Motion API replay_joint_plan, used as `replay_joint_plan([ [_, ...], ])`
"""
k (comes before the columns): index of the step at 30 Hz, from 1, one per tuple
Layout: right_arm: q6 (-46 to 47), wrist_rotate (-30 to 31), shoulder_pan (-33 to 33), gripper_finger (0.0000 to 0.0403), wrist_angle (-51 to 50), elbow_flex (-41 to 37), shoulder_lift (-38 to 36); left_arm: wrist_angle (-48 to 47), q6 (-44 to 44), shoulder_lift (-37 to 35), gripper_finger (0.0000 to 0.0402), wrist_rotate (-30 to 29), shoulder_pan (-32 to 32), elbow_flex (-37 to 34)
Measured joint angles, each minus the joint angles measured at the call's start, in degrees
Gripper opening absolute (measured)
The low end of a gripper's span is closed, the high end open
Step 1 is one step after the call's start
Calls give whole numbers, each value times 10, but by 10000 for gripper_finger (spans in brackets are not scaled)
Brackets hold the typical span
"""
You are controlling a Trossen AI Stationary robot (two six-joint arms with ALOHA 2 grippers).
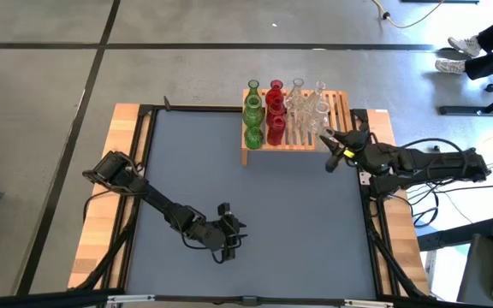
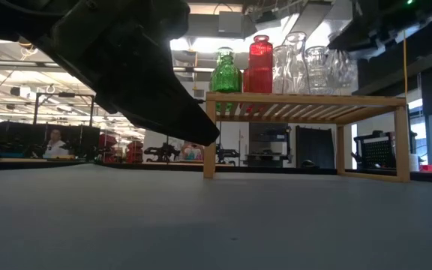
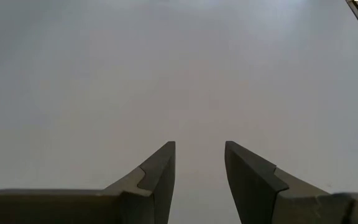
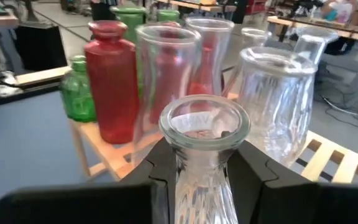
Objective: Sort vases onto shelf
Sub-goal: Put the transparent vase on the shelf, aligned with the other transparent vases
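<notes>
The shelf [image 1: 336,107] stands at the table's far right and carries green vases [image 1: 252,111], red vases [image 1: 275,109] and clear vases [image 1: 302,107], all standing upright on its slats. My right gripper [image 1: 332,147] is at the shelf's near right corner, shut on another clear vase [image 4: 205,124]. The vases on the shelf stand just beyond it in the right wrist view. My left gripper [image 1: 229,238] waits over the near middle of the table, open, with nothing between its fingers [image 3: 160,177]. My right gripper pinches the clear vase's neck [image 4: 201,180], just below the flared mouth, between its two fingers [image 4: 257,171]. The fingers come nearly level from the table's right side. The vase stands upright, mouth up. Its base is hidden by the gripper.
The grey table top [image 1: 229,171] lies bare between the two arms. Wooden borders run along the left edge [image 1: 109,197] and the right edge [image 1: 396,248]. A person's feet [image 1: 465,51] show on the floor beyond the far right corner.
</notes>
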Motion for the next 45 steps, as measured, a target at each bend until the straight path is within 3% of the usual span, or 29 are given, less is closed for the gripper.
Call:
replay_joint_plan([
  [12,-1,-25,-53,87,38,-18,3,0,0,0,132,0,1,0],
  [45,-17,-9,-53,87,81,-17,68,0,0,0,132,0,1,0],
])
